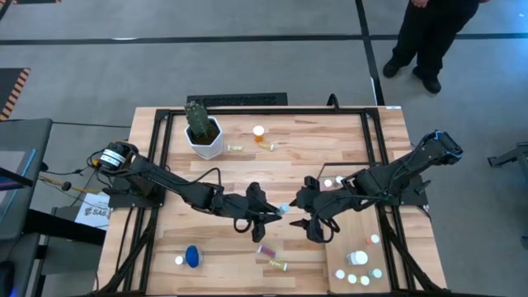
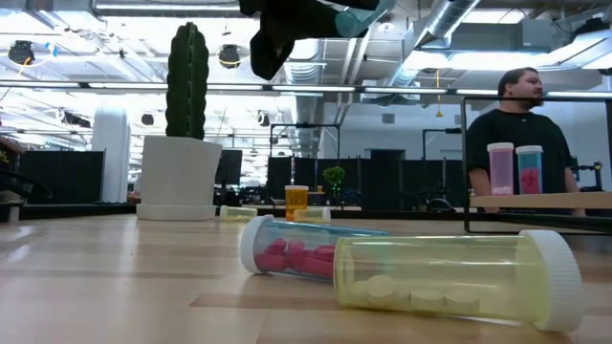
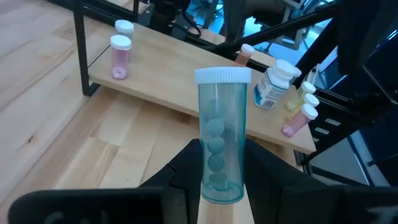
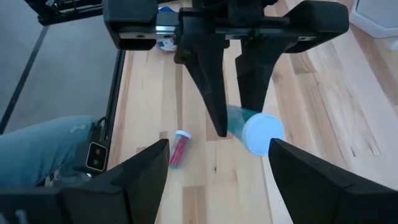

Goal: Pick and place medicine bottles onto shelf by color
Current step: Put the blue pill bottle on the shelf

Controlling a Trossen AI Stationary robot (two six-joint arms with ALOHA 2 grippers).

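Left gripper (image 3: 221, 168) clamped on a teal bottle (image 3: 221, 134), white cap pointing away from the wrist, round tablets stacked inside. High view puts it at table centre, lifted clear of the planks, cap end aimed right toward the other arm. Grip sits low on the body, leaving the cap half free; judged deliberate, so a second gripper can take hold there.

Right gripper (image 4: 214, 165) faces it from the right, jaws spread and empty, the teal bottle's white cap just ahead of its fingertips but not between them. Looks like a hand-over set up mid-table: the shelf (image 1: 351, 239) lies at the near right, on the right arm's side, out of easy reach for the left.

Shelf already carries bottles: a cluster of small white-capped ones with a larger white bottle (image 1: 358, 258) at its near end, a pink one and a blue one at the far end. Grouping doesn't seem to run by color, pink at both ends.

Loose on the table: pink-filled bottle (image 2: 287, 250) and yellow-green bottle (image 2: 459, 279) lying on their sides at the near middle, blue bottle (image 1: 192, 256) near left, orange bottle (image 1: 259, 134) upright at the far middle beside the cactus pot (image 1: 204, 136). Person (image 2: 516, 134) stands beyond the far right corner.

Risk: slip at transfer if release comes early.
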